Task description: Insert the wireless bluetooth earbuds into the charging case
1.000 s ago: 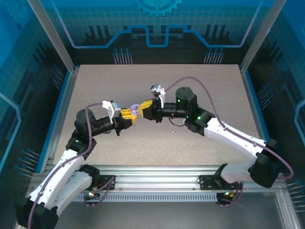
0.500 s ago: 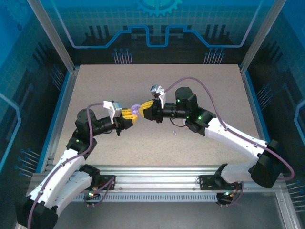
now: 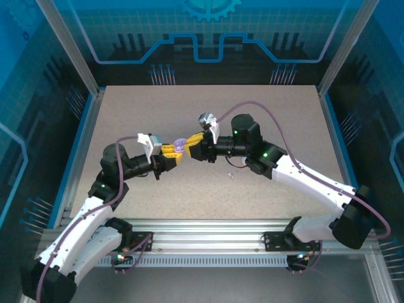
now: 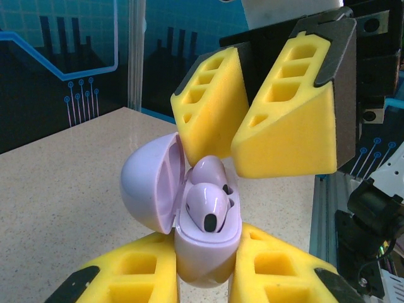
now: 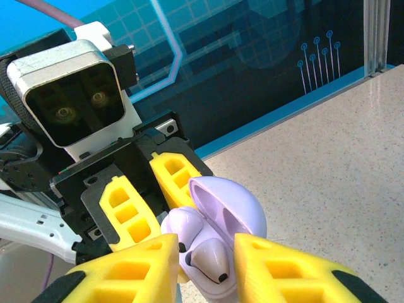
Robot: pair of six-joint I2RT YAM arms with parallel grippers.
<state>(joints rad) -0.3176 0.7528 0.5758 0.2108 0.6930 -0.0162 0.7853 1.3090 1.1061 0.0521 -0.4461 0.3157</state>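
Little has shifted in the top view, with both arms still met over the middle of the tabletop (image 3: pixel 284 120). Two pale purple earbuds (image 4: pixel 205 211) sit side by side in the wells of the purple charging case (image 4: pixel 205 262), whose lid (image 4: pixel 148 189) hangs open at 12 o'clock. The left gripper (image 4: pixel 205 252) has its fingers clamped on the case body, holding it in the air. The right gripper (image 5: pixel 207 246) has its fingers parted on either side of the nearer bud, seemingly clear of it. So the purple pair looks seated, with the lid not yet shut. A small white piece (image 3: pixel 230 175), probably a white earbud, lies on the tabletop at 4 o'clock from the case and remains to be housed.
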